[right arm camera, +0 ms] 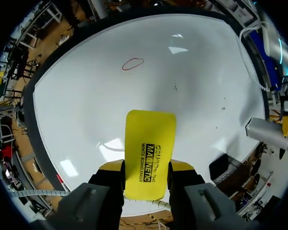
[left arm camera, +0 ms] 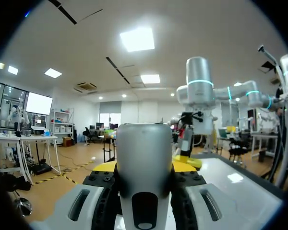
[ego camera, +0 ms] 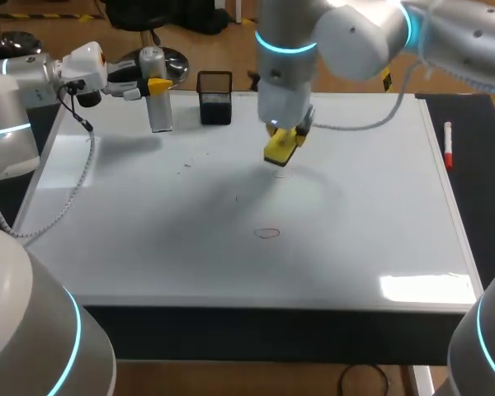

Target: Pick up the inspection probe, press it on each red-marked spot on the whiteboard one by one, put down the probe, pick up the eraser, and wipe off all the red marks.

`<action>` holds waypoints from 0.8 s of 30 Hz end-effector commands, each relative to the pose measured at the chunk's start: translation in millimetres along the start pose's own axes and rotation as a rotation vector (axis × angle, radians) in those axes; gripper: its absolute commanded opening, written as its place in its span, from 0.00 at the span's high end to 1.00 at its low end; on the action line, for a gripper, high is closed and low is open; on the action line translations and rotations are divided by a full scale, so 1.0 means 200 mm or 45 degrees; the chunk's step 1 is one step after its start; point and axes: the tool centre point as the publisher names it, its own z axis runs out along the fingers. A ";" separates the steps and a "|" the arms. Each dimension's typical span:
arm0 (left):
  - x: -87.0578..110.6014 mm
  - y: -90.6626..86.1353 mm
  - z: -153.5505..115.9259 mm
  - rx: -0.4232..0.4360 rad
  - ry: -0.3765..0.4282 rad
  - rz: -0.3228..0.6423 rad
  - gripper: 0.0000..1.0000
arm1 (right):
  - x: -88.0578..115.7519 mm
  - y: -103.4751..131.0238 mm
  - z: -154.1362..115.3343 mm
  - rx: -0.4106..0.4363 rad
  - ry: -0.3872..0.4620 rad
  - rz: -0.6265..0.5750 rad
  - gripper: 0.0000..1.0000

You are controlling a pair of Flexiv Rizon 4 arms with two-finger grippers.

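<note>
The right hand (right arm camera: 145, 170) is closed on the eraser (right arm camera: 150, 148). Both fingers clamp its long side edges near the rear end, so most of the yellow block projects ahead of the fingers. Treat the eraser as light and rigid in its shell, probably with a soft wiping face underneath. Grip it by the side edges and keep it flat to the whiteboard (ego camera: 148, 247).

The eraser is poised over the board's middle rear; you cannot confirm contact with the surface. One red mark (right arm camera: 133, 63), an oval outline, lies ahead of it and well apart. Black lettering is printed on the eraser's top face.

The left hand (left arm camera: 144, 166) is closed on the inspection probe (left arm camera: 144, 143). The probe is a smooth grey cylinder, likely slippery, held upright at the board's rear left corner.
</note>
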 end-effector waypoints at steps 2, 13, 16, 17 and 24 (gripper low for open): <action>0.01 -0.01 0.00 -0.003 -0.006 0.001 1.00 | 0.11 -0.23 -0.02 -0.033 0.002 0.071 1.00; 0.01 -0.01 0.00 -0.003 -0.006 0.001 1.00 | 0.34 -0.61 0.02 -0.067 0.030 0.280 1.00; 0.01 -0.01 0.00 -0.003 -0.006 0.001 1.00 | 0.41 -0.68 0.03 -0.073 0.035 0.331 1.00; 0.01 -0.01 0.00 -0.003 -0.006 0.001 1.00 | 0.43 -0.70 0.03 -0.075 0.033 0.350 1.00; 0.01 -0.01 0.00 -0.003 -0.006 0.001 1.00 | 0.55 -0.87 0.04 -0.078 0.054 0.434 1.00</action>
